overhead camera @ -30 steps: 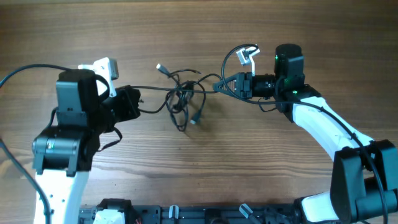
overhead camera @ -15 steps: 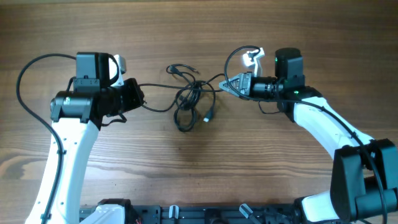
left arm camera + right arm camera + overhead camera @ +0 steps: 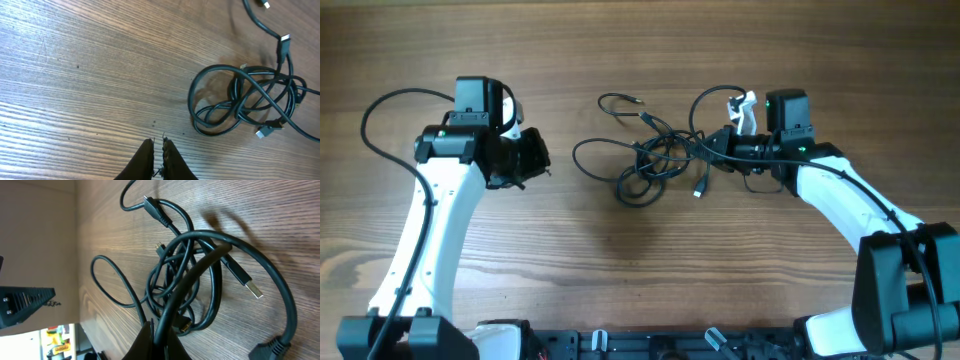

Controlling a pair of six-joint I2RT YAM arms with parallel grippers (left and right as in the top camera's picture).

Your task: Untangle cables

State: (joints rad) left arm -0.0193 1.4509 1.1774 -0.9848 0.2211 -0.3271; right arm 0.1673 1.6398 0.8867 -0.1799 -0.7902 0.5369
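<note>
tangle could cinch
right gripper [image 3: 156, 329] clamps a strand of the cables [image 3: 653, 160]; left gripper [image 3: 158, 143] narrow, empty, so pulling just drags them.

The tabletop [image 3: 640, 280] was made of brown wood. Long dark and light lines ran across it from side to side, like stripes. The wood had a few tiny dark dots in it too. The light was soft, so the shadows on the wood were pale and fuzzy. A black rail [image 3: 620, 345] ran along the near edge of the tabletop. Past one edge, in the right wrist view, there was a plain tan wall [image 3: 35, 240], or maybe a floor. Something small and colourful [image 3: 56, 336] sat low in that corner, too blurry to name.
</note>
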